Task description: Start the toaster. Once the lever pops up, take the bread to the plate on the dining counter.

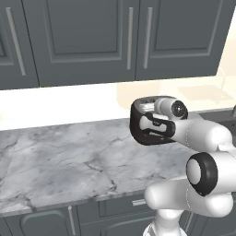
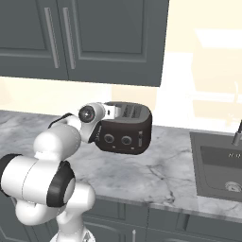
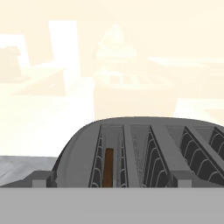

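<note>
- dark brown-black rounded toaster (image 2: 126,128) stands on the grey-white veined marble worktop (image 1: 60,161).
- thin dark brown bread slice (image 3: 108,167) sits upright in the toaster's leftmost slot.
- 2-finger gripper (image 3: 111,180) just above toaster, fingers spread, grasping nothing.

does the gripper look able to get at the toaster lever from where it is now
Probably yes: the open gripper sits right at the dark rounded toaster, above its slots, with nothing between. The lever itself isn't clearly visible.
</note>
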